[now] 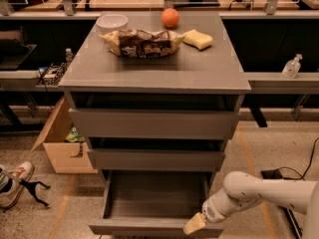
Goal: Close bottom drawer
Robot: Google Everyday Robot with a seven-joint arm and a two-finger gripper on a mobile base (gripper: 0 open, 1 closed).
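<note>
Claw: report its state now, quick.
Claw: open or closed cannot be told; it is at the right end of the front edge of the pulled-out bottom drawer.

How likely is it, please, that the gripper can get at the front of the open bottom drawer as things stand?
Probably yes. The gripper sits at the right end of the pulled-out front of the bottom drawer, seemingly touching its top edge, and nothing stands between them.
</note>
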